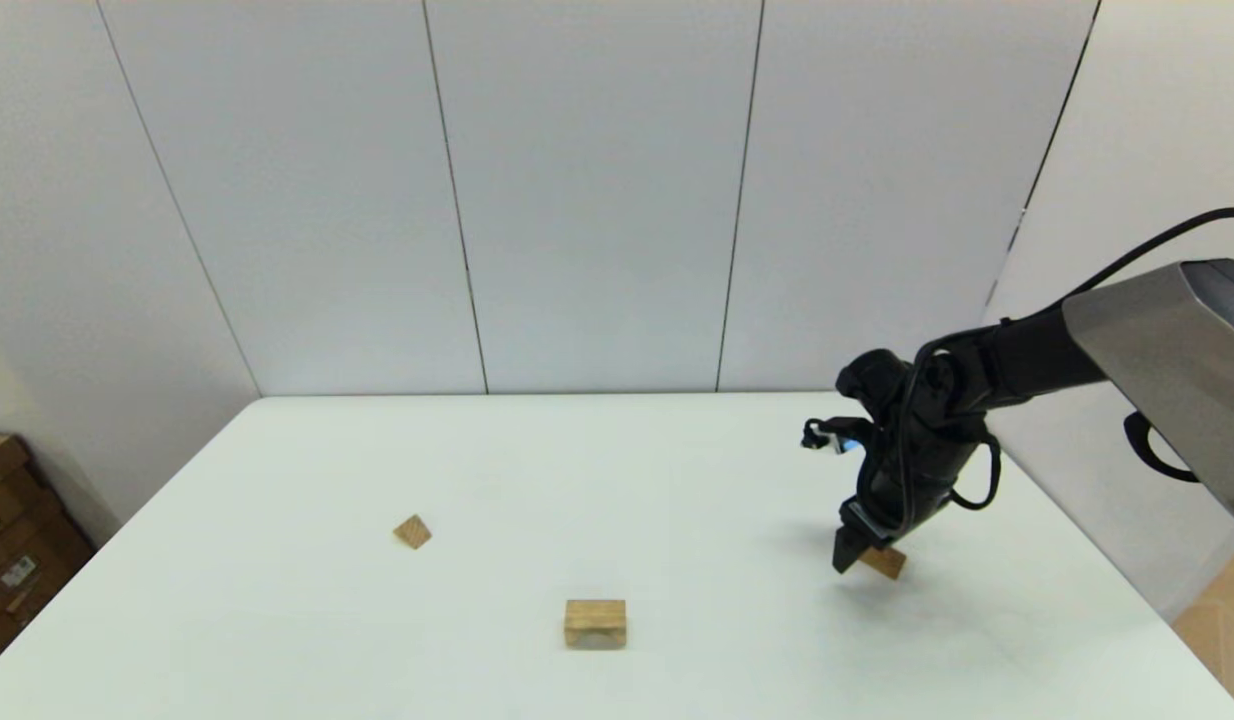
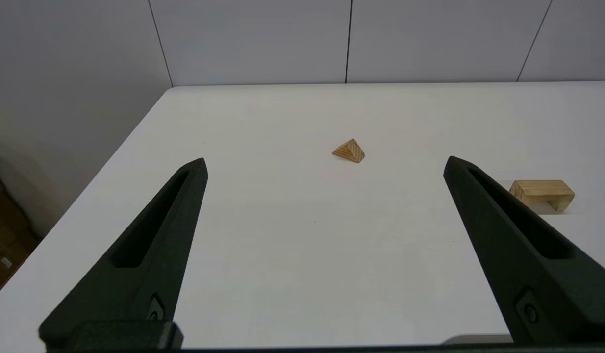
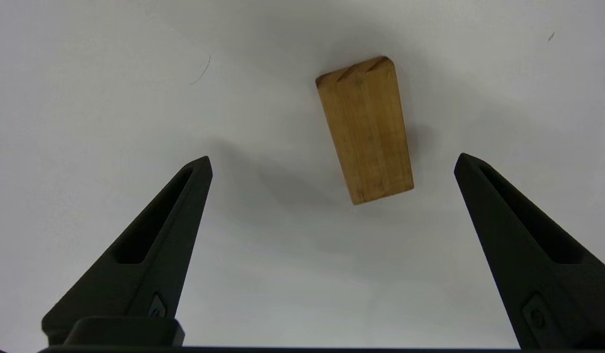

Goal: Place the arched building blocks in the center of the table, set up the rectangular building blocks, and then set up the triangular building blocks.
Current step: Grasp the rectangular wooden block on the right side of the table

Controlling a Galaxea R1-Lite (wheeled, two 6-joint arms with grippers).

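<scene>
While the light-wood arched block (image 1: 595, 623) sits near the white table's (image 1: 277, 600) front centre, the right gripper (image 3: 332, 164) hovers, fingers spread wide, over the flat-lying light-brown rectangular wooden brick (image 3: 365, 128) at right.

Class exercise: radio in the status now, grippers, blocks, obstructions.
Right gripper open over solid oblong wooden brick, not gripping. Left gripper open, parked. Light-wood arched block mid-table; wedge untouched. Nothing in the way.
</scene>
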